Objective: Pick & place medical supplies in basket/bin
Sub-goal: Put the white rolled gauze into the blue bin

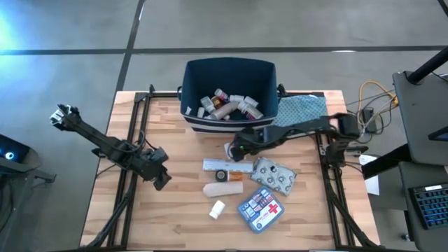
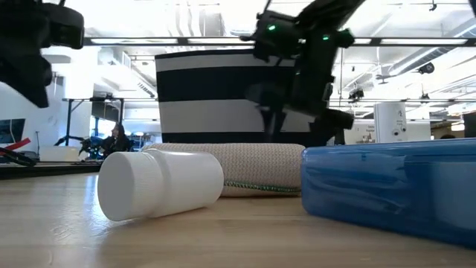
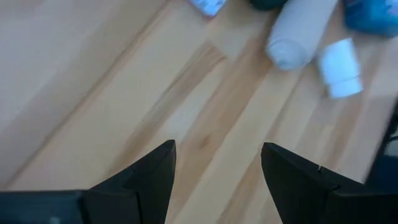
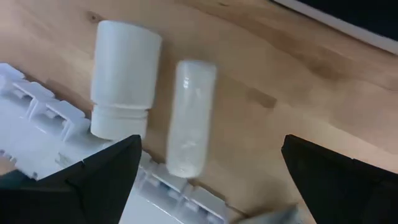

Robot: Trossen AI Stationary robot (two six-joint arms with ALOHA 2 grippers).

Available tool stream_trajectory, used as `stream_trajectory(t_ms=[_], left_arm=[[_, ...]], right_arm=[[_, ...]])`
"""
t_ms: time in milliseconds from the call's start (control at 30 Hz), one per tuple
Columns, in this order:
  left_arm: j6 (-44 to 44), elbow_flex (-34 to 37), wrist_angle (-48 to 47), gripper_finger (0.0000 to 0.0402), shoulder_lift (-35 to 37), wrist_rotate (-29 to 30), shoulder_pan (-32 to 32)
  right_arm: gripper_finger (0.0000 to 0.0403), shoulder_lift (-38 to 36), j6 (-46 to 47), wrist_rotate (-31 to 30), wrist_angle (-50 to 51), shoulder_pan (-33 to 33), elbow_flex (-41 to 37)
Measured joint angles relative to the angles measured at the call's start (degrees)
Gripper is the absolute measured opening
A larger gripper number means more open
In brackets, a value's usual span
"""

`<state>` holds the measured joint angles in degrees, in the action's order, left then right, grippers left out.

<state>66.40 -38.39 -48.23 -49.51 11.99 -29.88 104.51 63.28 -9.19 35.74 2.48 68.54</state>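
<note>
While right end effector (image 1: 234, 149) hovers wide open, empty, white bottle (image 4: 123, 78) and clear vial (image 4: 188, 116) lie just below.

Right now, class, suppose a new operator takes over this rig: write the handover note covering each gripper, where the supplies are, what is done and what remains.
Right gripper: open and empty, just in front of the bin, over a white bottle and a clear vial.
Left gripper: open, empty, over bare table at the left.
Done: several bottles and vials lie in the bin.
Left on the table: the bottle and vial under the right gripper, a flat white pack, bandage roll, small white bottle, blue first-aid box, blue pouch.
</note>
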Motion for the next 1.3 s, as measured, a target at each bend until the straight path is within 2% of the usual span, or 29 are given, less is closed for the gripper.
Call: stream_trajectory(t_ms=[133,333,500,700,833,967,1100,1167,1233,1300], left_arm=[[-0.2,0.2,-4.3,0.0216,2.4,0.0,-1.0],[-1.9,0.2,-6.1,0.0216,4.2,0.1,-1.0],[-2.9,0.2,-6.9,0.0216,4.3,0.1,-1.0],[-4.1,0.2,-7.6,0.0216,4.2,0.3,-1.1],[-5.0,0.2,-7.5,0.0216,4.2,0.3,-1.1],[-5.9,0.2,-7.3,0.0216,4.2,1.6,-1.1],[-8.7,0.2,-5.3,0.0216,4.2,3.2,-1.1],[-11.1,0.2,-3.3,0.0216,4.2,4.3,-1.1],[-13.3,0.2,-1.1,0.0216,4.1,4.7,-1.1],[-15.4,0.2,0.1,0.0216,3.8,4.8,-0.9]], right_arm=[[0.0336,5.6,0.0,-0.9,4.4,-0.1,5.4],[0.0255,11.3,-0.6,-1.4,7.2,-0.1,10.3],[0.0192,14.4,0.6,1.4,7.7,-0.2,12.5],[0.009,13.3,0.9,3.0,8.0,-1.9,13.7],[0.0028,6.7,1.1,0.6,8.3,-3.6,15.5],[0.0035,-2.5,-2.1,-10.1,7.7,-6.5,20.1],[0.0056,-10.6,-10.1,-27.2,7.2,-9.2,26.0],[0.006,-13.3,-13.7,-32.7,8.3,-7.6,28.1],[0.0066,-14.6,-14.8,-32.8,12.0,-3.5,30.4],[0.0084,-14.9,-16.9,-28.2,16.1,2.0,32.6]])
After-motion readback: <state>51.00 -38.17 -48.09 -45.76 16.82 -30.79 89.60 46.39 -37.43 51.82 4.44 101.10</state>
